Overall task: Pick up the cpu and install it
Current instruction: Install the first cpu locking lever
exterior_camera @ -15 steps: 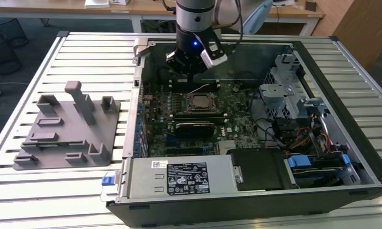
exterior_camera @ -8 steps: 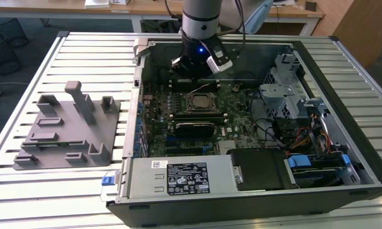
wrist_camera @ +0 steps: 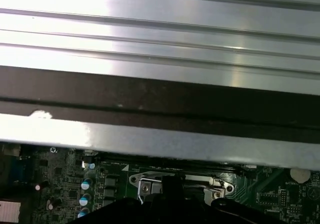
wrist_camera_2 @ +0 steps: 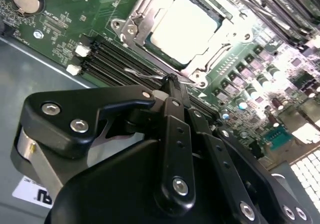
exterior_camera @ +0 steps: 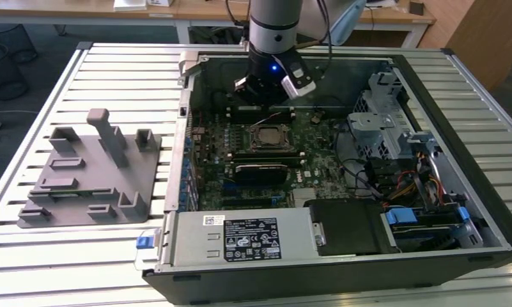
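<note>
The chip [wrist_camera_2: 186, 28] lies flat in the socket [wrist_camera_2: 227, 34] on the green board [wrist_camera_2: 65, 24] inside the open computer case [exterior_camera: 486, 211], which rests on the slatted table [exterior_camera: 110, 70]; judged from how squarely it lies within the metal frame, it is already in place. The tool [wrist_camera_2: 170, 79] hangs just beside the socket's edge with its fingers drawn close together and nothing between them, its tip near the thin wire lever [wrist_camera_2: 145, 74], likely so it can work the latch.
</note>
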Controlling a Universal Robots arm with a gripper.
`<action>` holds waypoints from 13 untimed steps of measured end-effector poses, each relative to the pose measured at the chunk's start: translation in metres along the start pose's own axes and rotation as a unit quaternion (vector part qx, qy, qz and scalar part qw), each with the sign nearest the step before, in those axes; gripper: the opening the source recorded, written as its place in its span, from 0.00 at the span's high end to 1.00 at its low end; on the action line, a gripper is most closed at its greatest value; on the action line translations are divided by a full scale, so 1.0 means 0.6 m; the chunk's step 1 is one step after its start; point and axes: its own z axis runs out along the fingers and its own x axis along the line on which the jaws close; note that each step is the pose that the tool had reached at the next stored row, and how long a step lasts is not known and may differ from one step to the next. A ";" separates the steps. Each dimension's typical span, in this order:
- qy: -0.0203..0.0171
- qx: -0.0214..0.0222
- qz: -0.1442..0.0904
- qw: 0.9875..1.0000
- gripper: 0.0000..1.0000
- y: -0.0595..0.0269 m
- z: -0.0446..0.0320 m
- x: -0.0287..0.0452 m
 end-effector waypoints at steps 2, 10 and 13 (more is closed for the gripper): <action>0.000 0.000 0.000 1.000 0.89 0.001 0.001 -0.004; 0.000 0.000 0.000 1.000 0.89 0.005 0.009 -0.014; 0.000 0.000 0.000 1.000 0.89 0.005 0.011 -0.018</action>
